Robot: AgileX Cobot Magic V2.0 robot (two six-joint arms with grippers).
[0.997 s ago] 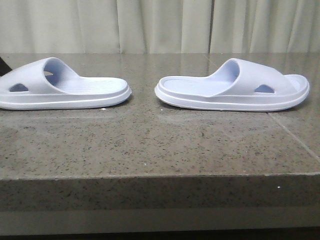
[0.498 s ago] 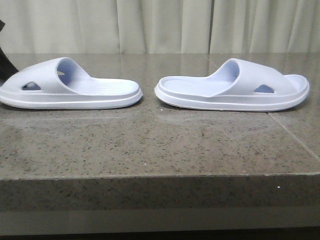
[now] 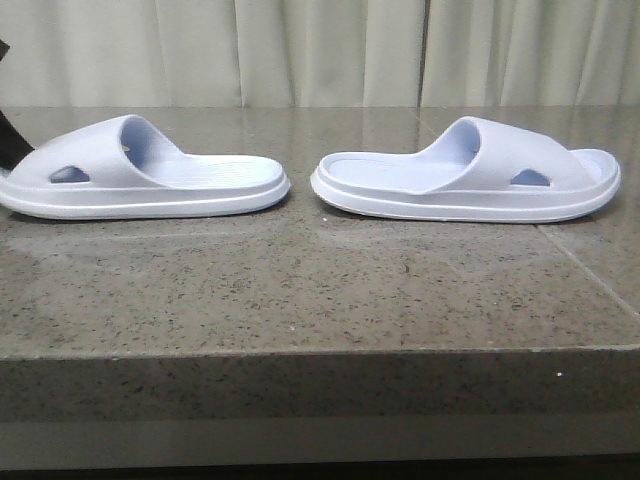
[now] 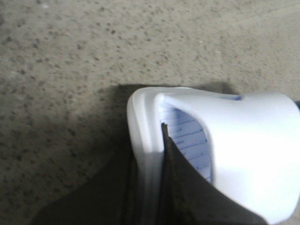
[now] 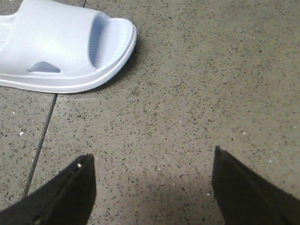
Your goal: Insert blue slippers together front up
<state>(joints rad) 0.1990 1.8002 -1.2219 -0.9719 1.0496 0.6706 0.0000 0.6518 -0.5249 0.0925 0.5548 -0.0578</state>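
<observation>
The blue slippers lie flat on the stone table, heel ends facing each other across a small gap. The left slipper [image 3: 150, 180] has its toe end at the far left, where a dark bit of my left arm [image 3: 8, 140] shows. In the left wrist view my left gripper [image 4: 149, 145] is shut on that slipper [image 4: 248, 140], one finger [image 4: 183, 187] inside on the ribbed footbed and the other outside the sole's rim. The right slipper [image 3: 465, 180] lies free. My right gripper [image 5: 152, 161] is open over bare table, a short way from the right slipper's [image 5: 61, 47] toe end.
The speckled stone table [image 3: 320, 290] has its front edge close to the camera. A thin seam [image 3: 590, 280] crosses it at the right, and the same seam [image 5: 42, 136] shows in the right wrist view. A pale curtain [image 3: 330, 50] hangs behind.
The left slipper has slid to the right in my left gripper's hold, narrowing the gap to the right slipper. The right slipper has not moved.
</observation>
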